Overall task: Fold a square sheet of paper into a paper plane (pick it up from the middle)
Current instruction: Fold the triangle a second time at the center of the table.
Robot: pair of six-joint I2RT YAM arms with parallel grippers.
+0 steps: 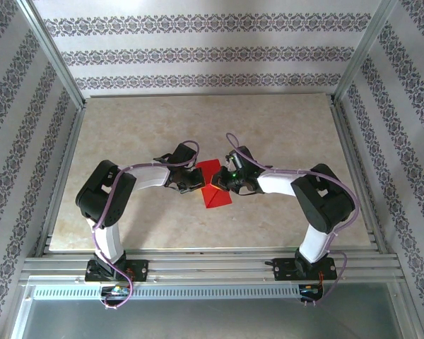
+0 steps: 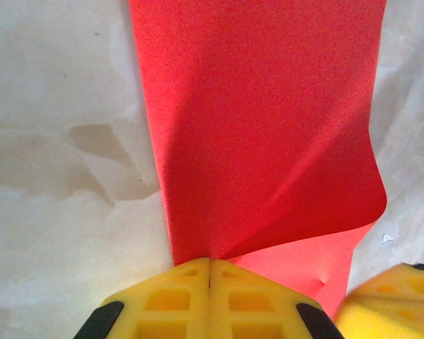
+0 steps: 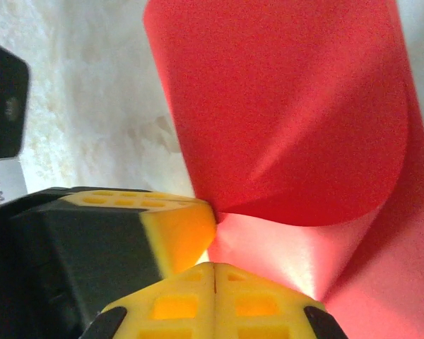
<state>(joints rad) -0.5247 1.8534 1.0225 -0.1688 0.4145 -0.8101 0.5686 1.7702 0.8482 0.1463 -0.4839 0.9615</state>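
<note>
The square sheet of paper (image 1: 213,186) is bright red and sits mid-table between my two grippers, partly lifted and curled over itself. In the left wrist view the square sheet of paper (image 2: 254,106) bends over a paler lower layer, and my left gripper (image 2: 210,263) is shut on its near edge. In the right wrist view the square sheet of paper (image 3: 290,106) curls the same way, with my right gripper (image 3: 215,267) shut at its edge. From above, the left gripper (image 1: 196,178) and right gripper (image 1: 223,181) almost touch. No dart shape has formed.
The beige marbled table (image 1: 198,120) is framed by aluminium rails and patterned walls. The left gripper's yellow finger (image 3: 180,229) crowds the right wrist view, and the right gripper's finger (image 2: 392,304) shows at the left wrist view's lower right corner.
</note>
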